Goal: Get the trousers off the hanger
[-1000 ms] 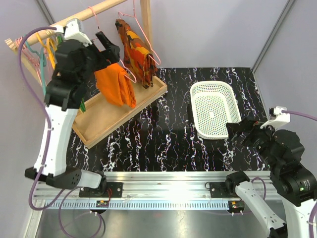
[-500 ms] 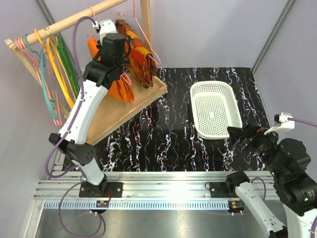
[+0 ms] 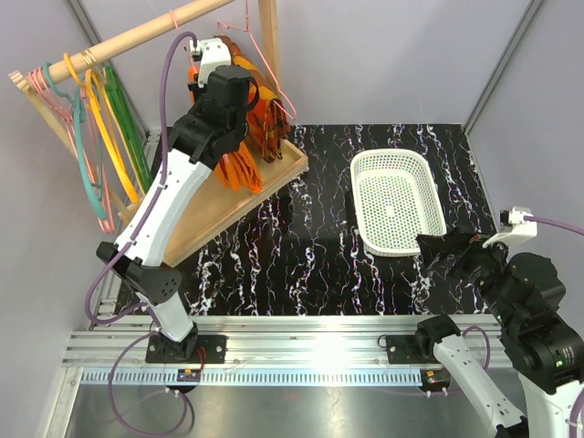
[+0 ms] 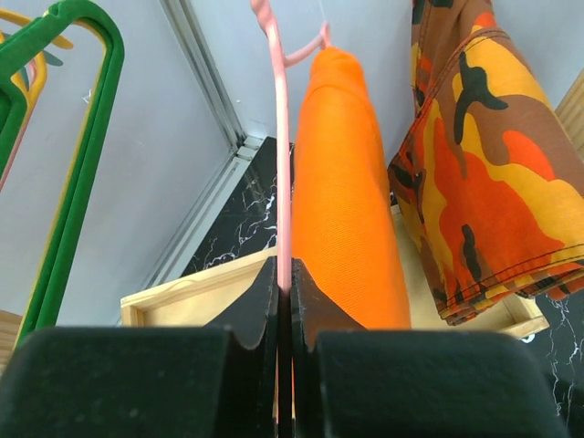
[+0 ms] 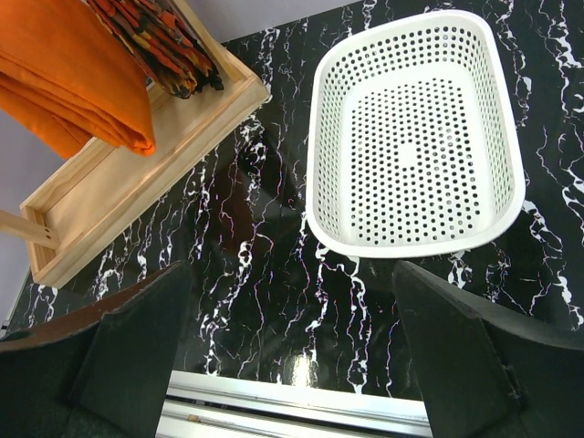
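The bright orange trousers (image 4: 342,201) hang folded over the thin pink wire hanger (image 4: 282,137), above the wooden tray. My left gripper (image 4: 285,287) is shut on the hanger's pink wire, which runs straight up from between the two black fingers, with the cloth just to the right of them. From above, the trousers (image 3: 239,169) show below my raised left arm, and the left gripper (image 3: 208,75) is up by the rail, mostly hidden. The right wrist view has the trousers (image 5: 73,73) at top left. My right gripper (image 5: 290,301) stands open and holds nothing, well above the black table near the basket.
A red, orange and yellow patterned garment (image 4: 493,182) hangs right beside the trousers. The wooden tray (image 3: 210,219) lies under both. Green, yellow and teal hangers (image 3: 100,137) hang on the wooden rail (image 3: 119,46) at the left. A white perforated basket (image 3: 356,173) sits on the table's right.
My left arm moved down a little by the trousers' hanger, and its gripper went from open to shut on the pink wire. The right arm barely moved.
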Robot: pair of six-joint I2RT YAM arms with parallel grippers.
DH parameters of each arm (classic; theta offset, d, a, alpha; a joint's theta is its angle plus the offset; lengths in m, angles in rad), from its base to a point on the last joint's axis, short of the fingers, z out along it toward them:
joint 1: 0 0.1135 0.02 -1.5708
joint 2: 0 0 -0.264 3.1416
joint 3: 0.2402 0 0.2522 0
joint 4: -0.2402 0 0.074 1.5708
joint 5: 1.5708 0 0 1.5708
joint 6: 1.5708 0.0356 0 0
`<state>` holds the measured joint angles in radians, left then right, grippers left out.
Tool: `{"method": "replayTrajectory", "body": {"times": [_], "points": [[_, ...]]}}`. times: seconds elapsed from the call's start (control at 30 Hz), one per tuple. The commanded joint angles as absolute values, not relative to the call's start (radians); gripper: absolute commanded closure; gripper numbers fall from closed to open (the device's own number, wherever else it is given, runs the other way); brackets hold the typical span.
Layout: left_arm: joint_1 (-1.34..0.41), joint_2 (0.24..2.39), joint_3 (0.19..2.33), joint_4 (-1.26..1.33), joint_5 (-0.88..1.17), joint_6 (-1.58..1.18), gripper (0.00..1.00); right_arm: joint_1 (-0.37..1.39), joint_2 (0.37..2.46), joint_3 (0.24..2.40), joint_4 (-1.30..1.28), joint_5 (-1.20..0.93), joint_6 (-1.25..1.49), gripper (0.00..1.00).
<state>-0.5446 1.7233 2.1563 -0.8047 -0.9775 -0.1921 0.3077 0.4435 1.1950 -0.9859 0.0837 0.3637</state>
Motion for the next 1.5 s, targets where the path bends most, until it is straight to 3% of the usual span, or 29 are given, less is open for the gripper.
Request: {"method": "replayTrajectory", "body": {"times": [0.0,0.4,0.67,0.8,1.13,1.3,1.47], "points": [[-0.571,1.671,2.218,-0.651,-1.006,-0.137,1.00,0.314,0.433,1.181,-0.980,0.069,0.370,0.01],[-0.600,1.689,2.356,-0.436,-1.058,0.106,1.00,0.316,0.396,1.149,-0.959,0.080,0.371,0.00],[-0.637,1.625,2.338,-0.465,-1.003,0.069,1.00,0.314,0.416,1.158,-0.939,0.049,0.367,0.01],[-0.681,1.553,2.255,-0.535,-0.982,-0.049,1.00,0.314,0.433,1.175,-0.910,0.005,0.338,0.01],[-0.889,1.289,1.941,-0.615,-1.005,-0.337,1.00,0.314,0.608,1.062,-0.592,-0.444,0.360,0.01],[-1.011,1.204,1.784,-0.588,-1.003,-0.417,1.00,0.314,0.791,1.071,-0.522,-0.457,0.371,0.01],[-1.198,1.201,1.726,-0.523,-1.136,-0.429,1.00,0.392,0.868,1.090,-0.491,-0.399,0.351,0.01]]}}
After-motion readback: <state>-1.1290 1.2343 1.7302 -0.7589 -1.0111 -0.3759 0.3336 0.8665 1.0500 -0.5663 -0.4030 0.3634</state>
